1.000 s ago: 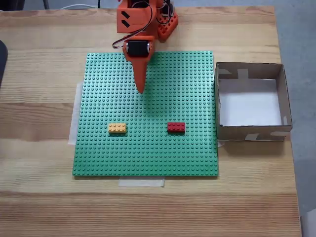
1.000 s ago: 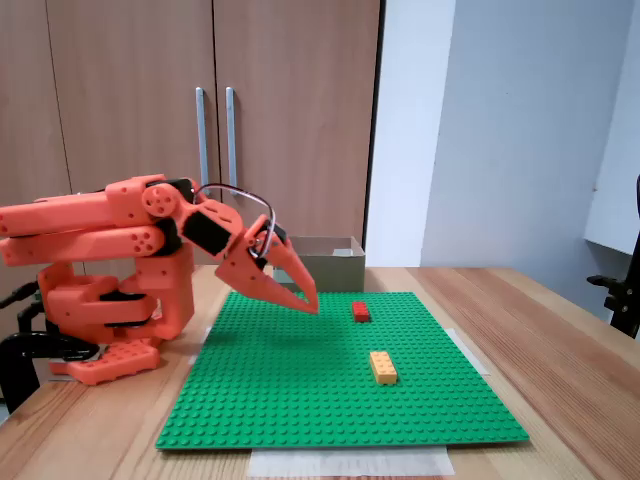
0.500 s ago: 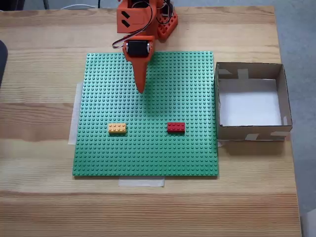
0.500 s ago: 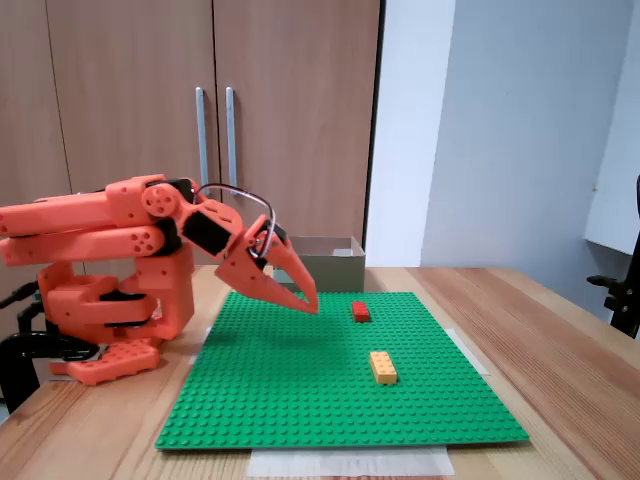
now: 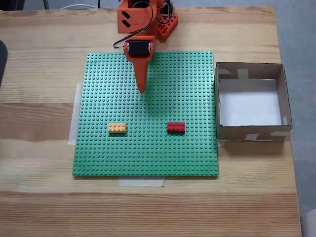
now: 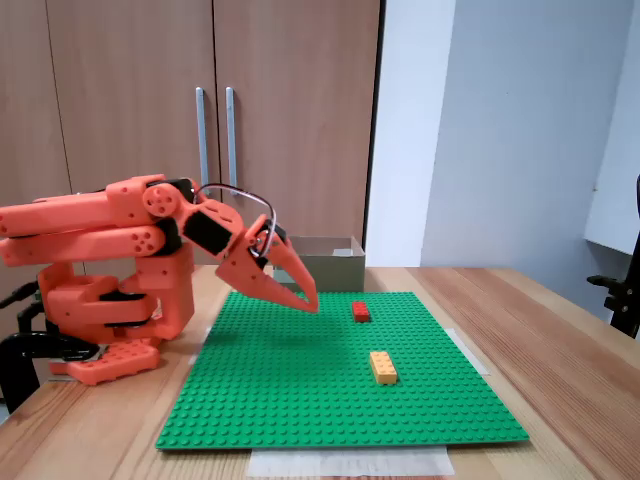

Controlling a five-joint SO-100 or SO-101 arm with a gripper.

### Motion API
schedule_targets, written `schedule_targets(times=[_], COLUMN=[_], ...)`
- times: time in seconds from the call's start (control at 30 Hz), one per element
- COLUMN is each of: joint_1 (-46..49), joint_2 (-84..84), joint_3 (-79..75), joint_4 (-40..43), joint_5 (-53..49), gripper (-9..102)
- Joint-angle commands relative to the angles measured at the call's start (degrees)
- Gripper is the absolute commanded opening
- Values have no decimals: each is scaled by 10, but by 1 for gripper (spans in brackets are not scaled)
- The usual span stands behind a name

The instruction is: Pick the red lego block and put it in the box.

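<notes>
Hovering over the green baseplate (image 5: 148,148), orange gripper (image 5: 141,90) closed and empty, red block (image 5: 176,127) lying apart, box (image 5: 285,94) beside the plate on the tabletop (image 5: 44,197).

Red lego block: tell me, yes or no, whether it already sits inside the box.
No, the red lego block sits on the green baseplate, left of the box in the top-down fixed view.

One fixed view is looking straight down from above, taking in the whole green baseplate (image 5: 145,113) and the box (image 5: 251,101). Another is sitting low at table height, facing across the baseplate (image 6: 340,375) toward wooden cupboards (image 6: 190,120). Both are sharing the baseplate.
</notes>
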Motion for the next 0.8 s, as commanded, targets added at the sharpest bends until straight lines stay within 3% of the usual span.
schedule_targets(times=[0.0, 0.37, 0.77], joint_1=[-2, -4, 2], joint_2=[4, -57, -200], joint_3=[2, -47, -199], joint_4=[3, 7, 67], joint_5=[-3, -28, -109], gripper=[-1, -1, -1])
